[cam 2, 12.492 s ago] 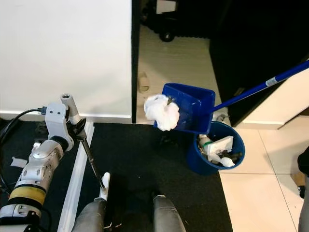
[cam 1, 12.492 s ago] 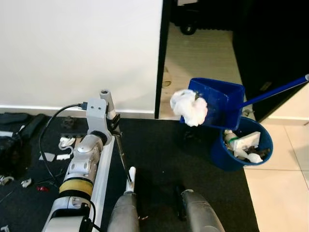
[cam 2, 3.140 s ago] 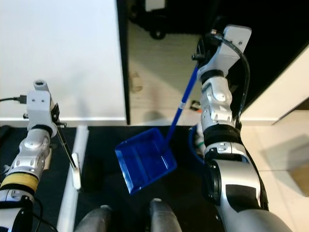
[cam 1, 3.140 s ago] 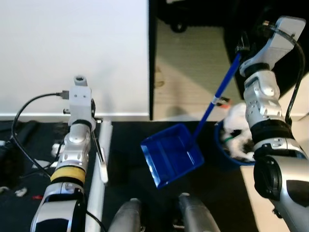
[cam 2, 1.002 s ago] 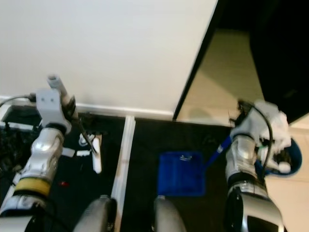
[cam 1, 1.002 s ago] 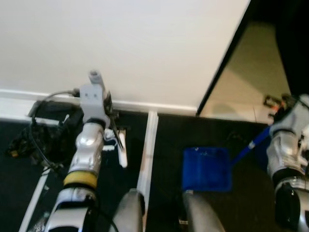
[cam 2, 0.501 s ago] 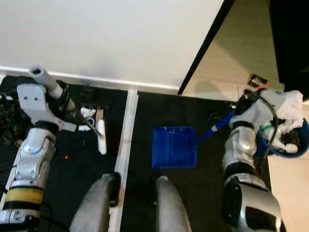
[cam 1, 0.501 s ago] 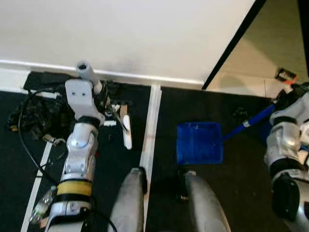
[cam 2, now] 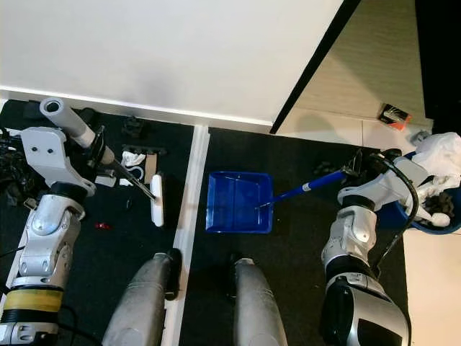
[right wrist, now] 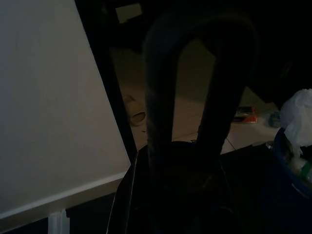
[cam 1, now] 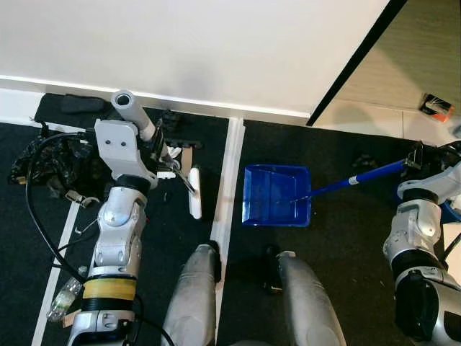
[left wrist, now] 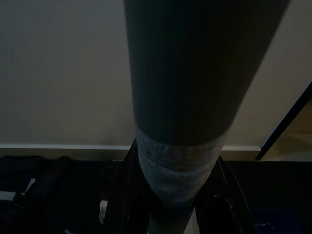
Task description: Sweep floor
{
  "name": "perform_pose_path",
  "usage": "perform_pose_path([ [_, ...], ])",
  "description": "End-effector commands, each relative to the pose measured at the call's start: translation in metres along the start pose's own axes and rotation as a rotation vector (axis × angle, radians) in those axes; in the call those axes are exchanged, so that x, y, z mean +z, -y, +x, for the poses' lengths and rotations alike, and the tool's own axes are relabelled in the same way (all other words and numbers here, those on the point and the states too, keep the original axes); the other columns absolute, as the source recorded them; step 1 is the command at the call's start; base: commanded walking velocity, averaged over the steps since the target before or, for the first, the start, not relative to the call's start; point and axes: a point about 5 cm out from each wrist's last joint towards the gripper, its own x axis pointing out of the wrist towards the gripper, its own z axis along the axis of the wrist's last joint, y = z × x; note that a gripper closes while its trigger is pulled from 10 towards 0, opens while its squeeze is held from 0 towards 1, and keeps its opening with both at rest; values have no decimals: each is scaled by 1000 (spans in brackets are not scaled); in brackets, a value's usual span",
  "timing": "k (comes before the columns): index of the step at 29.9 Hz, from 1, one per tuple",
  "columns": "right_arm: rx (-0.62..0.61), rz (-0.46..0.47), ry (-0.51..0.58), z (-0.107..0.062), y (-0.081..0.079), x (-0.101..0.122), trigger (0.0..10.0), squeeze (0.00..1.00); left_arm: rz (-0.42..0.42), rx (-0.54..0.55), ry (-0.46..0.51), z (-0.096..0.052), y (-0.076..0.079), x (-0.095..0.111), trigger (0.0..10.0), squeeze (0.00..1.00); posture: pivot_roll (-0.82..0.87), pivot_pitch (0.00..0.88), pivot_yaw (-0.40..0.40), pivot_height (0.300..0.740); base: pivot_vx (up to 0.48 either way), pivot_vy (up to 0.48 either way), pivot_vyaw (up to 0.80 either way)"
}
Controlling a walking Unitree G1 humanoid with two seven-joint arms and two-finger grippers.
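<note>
Black floor mat (cam 1: 346,245) runs up to the white wall, with a white strip (cam 1: 229,180) crossing it and pale tile (cam 2: 353,126) beyond the doorway. On the mat: blue dustpan (cam 1: 277,205) lying flat, white brush head (cam 1: 194,193) just left of the strip, white scraps (cam 2: 131,160), tangled black cables (cam 1: 50,162) (far left). Blue bin (cam 2: 436,209) full of trash sits at the mat's right edge.

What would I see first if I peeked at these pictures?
Probably the bright blue dustpan, lying flat on the dark floor just in front of the robot's feet, with its long blue handle held by the right gripper. Next, the small white brush to its left, past the white floor strip, held by the left gripper. On the far right, a blue bin is stuffed with white paper.
</note>
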Motion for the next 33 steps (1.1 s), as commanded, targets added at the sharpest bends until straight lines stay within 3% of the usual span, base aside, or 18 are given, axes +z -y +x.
perform_pose_path([
  [1, -7, -42, -135, -17, 11, -23, 10000, 843, -6, -11, -16, -4, 4, -3, 10000, 0, 159, 422, -29, 740, 0, 0, 0],
  [2, -2, -50, -151, -17, 10, -24, 10000, 1000, -4, -9, -19, -4, 4, -4, 10000, 0, 160, 420, -29, 740, 0, 0, 0],
  [9, 12, -16, -132, -5, -2, -17, 10000, 1000, 8, 8, -6, 3, -3, 0, 10000, 0, 162, 404, -34, 740, 0, 0, 0],
  [10, 25, 14, -105, -1, -5, -12, 10000, 600, 10, 12, -2, 4, -5, 1, 10000, 0, 162, 395, -35, 740, 0, 0, 0],
  [11, 41, 58, -73, 4, -8, -7, 10000, 0, 14, 19, 4, 6, -8, 2, 10000, 0, 159, 382, -38, 740, 0, 0, 0],
  [19, 61, 213, 71, 17, -19, 16, 10000, 0, 3, 44, 27, 11, -13, 4, 10000, 0, 130, 293, -59, 740, 0, 0, 0],
  [21, 91, 287, 121, 14, -25, 20, 10000, 0, -6, 53, 42, 12, -13, 4, 10000, 0, 112, 226, -69, 740, 0, 0, 0],
  [23, 108, 306, 144, 11, -29, 23, 10000, 0, -8, 58, 49, 12, -13, 4, 10000, 0, 112, 226, -69, 740, 0, 0, 0],
  [24, 154, 331, 220, 5, -39, 36, 10000, 0, -7, 66, 66, 12, -14, 6, 10000, 0, 104, 173, -75, 740, 0, 0, 0],
  [25, 154, 331, 220, 5, -39, 36, 10000, 0, -7, 66, 66, 12, -14, 6, 10000, 0, 104, 173, -75, 740, 0, 0, 0],
  [26, 192, 368, 306, -2, -48, 56, 10000, 0, -4, 57, 89, 12, -14, 9, 10000, 0, 100, 123, -80, 740, 0, 0, 0],
  [30, 239, 408, 355, -9, -58, 73, 10000, 0, 20, 50, 85, 12, -18, 9, 10000, 0, 94, 97, -79, 740, 0, 0, 0],
  [33, 341, 369, 334, -21, -73, 75, 10000, 0, 122, 80, -24, 11, -28, -6, 10000, 0, 90, 51, -78, 740, 0, 0, 0],
])
